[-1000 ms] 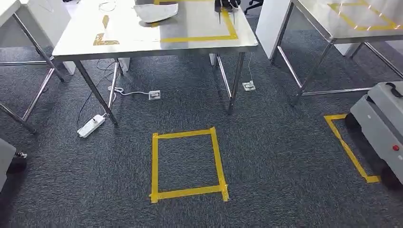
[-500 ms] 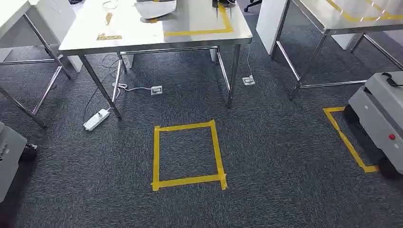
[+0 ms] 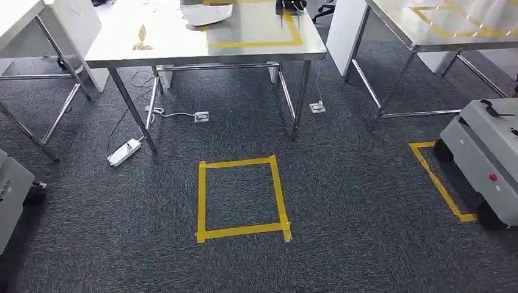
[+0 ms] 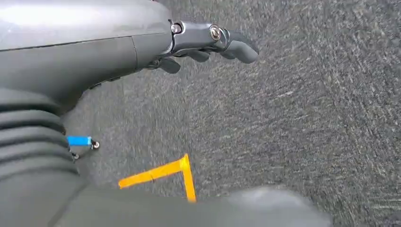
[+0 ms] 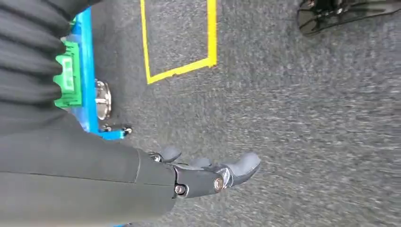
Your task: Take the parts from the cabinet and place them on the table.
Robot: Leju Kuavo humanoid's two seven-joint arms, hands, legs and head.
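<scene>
**Both hands empty over the carpet**

On the grey carpet (image 3: pixel 342 201) lies one full square of yellow tape (image 3: pixel 242 198), with a second outline (image 3: pixel 435 177) partly showing beside one grey wheeled unit (image 3: pixel 488 155). Ahead stands one steel table (image 3: pixel 183 46) bearing a pale shallow part (image 3: pixel 206 12); a second table (image 3: pixel 427 24) stands to its right. The left hand (image 4: pixel 208 42) and right hand (image 5: pixel 208 172) hang with fingers loosely apart, holding nothing.

Left hand (image 4: pixel 208 45) and right hand (image 5: pixel 208 175) — both hanging, fingers apart, empty.
</scene>
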